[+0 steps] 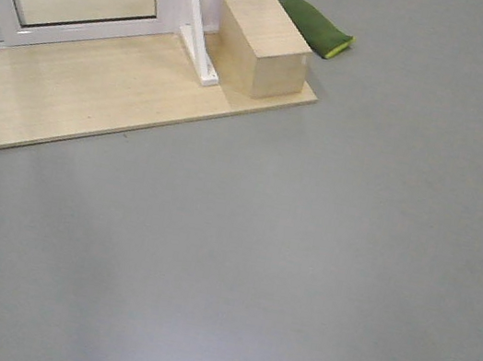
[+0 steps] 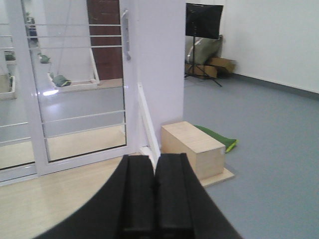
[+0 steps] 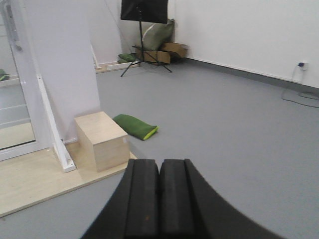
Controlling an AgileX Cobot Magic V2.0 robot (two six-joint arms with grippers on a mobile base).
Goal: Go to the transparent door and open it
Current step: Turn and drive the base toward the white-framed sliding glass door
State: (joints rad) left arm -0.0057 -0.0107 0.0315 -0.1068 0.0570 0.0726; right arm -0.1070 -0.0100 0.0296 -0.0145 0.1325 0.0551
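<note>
1. Grippers first: the left gripper [image 2: 154, 167] has its two black fingers pressed flat together with nothing between them. The right gripper [image 3: 159, 167] is the same, closed up and empty.
2. Both hang over the grey floor [image 1: 323, 251], well apart from the transparent door [image 2: 82, 89].
3. The door stands upright along the far edge of a pale wooden platform [image 1: 88, 93], toward its left end. It has a glossy white frame and thin white bars across the glass.
4. Its curved grey handle [image 2: 126, 36] is on the right stile, which is just beside a white wall panel [image 2: 159, 59].
5. A white slanted brace [image 1: 193, 32] runs down to the platform beside that panel.
6. A wooden box [image 1: 261, 44] sits on the platform's far right corner.
7. A green cushion [image 1: 317, 27] lies on the floor just past the box.
</note>
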